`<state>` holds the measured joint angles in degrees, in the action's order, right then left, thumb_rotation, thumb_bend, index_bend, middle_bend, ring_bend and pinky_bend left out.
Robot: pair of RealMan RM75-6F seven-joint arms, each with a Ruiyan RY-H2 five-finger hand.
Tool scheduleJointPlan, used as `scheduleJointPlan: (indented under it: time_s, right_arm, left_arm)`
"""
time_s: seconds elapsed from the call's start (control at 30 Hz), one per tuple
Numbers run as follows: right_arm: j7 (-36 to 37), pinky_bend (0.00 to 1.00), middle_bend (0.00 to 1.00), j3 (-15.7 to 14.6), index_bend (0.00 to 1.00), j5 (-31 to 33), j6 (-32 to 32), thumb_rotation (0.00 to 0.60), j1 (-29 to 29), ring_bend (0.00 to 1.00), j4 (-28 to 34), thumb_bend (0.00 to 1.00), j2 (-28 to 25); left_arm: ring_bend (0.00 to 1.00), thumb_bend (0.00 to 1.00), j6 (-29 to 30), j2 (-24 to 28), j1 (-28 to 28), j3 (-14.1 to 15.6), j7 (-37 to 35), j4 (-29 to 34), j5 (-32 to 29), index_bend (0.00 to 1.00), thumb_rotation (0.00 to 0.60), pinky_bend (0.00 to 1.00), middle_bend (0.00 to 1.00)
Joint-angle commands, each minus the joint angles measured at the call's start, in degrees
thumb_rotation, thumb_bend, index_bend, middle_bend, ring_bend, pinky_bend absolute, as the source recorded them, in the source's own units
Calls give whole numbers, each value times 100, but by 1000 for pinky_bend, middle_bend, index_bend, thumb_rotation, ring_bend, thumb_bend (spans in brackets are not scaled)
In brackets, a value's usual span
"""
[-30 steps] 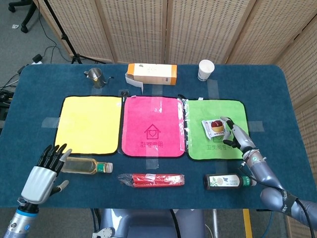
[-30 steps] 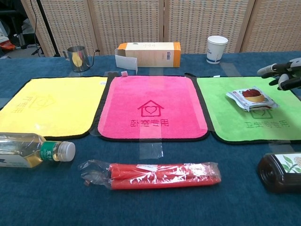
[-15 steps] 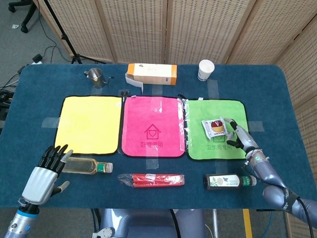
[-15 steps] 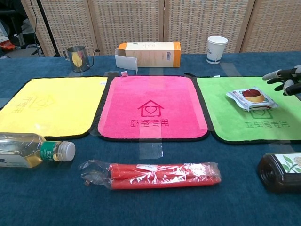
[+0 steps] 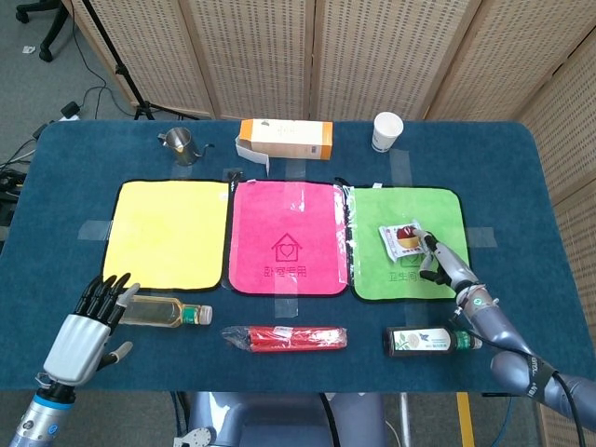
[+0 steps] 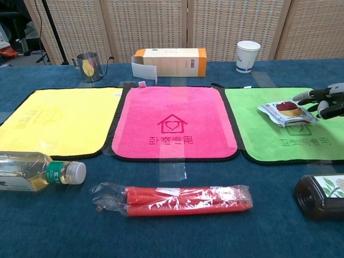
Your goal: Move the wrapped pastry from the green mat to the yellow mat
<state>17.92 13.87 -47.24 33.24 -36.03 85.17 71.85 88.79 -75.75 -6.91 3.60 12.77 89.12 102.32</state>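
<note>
We are seeing the wrapped pastry (image 5: 403, 239) lying on the green mat (image 5: 405, 242), near its middle, with its white printed wrapper flat against the cloth. The right hand (image 5: 442, 263) is sitting just beside it on the right, fingers stretched out and apart, holding nothing; in the chest view a fingertip (image 6: 299, 97) is reaching right up to the wrapper's far right corner, though we cannot tell whether it is touching. That view is cutting the hand off at the frame edge, while the head view is giving us the whole hand and its forearm running back over the table (image 5: 521, 186).

The pink mat (image 5: 288, 238) is lying between the green mat and the yellow mat (image 5: 169, 233), which is carrying nothing. Only the head view is showing us the left hand (image 5: 88, 324), hovering off the yellow mat's near left corner with fingers spread and nothing in them, close to a clear bottle (image 5: 163, 311) lying on its side. Along the near edge we are also seeing a red packet (image 5: 284, 337) and a dark bottle (image 5: 430, 340); the chest view is showing the packet's crinkled plastic more clearly. At the far edge a steel pitcher (image 5: 181, 144), an orange carton (image 5: 284, 140) and a paper cup (image 5: 386, 130) are standing.
</note>
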Motion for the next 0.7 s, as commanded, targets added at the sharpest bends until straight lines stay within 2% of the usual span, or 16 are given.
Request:
scheduleJointPlan:
  time_s: [0.03, 0.7]
  right_arm:
    - [-34, 0, 0, -7, 30, -9, 9, 600, -21, 0, 44, 1000, 4]
    - [-418, 0, 0, -111, 30, 30, 79, 600, -274, 0, 298, 1000, 139]
  left_arm:
    - [0, 92, 4, 4, 1, 4, -11, 1, 5, 0, 600, 0, 0]
    - [0, 92, -33, 8, -14, 63, -41, 13, 76, 0, 600, 0, 0]
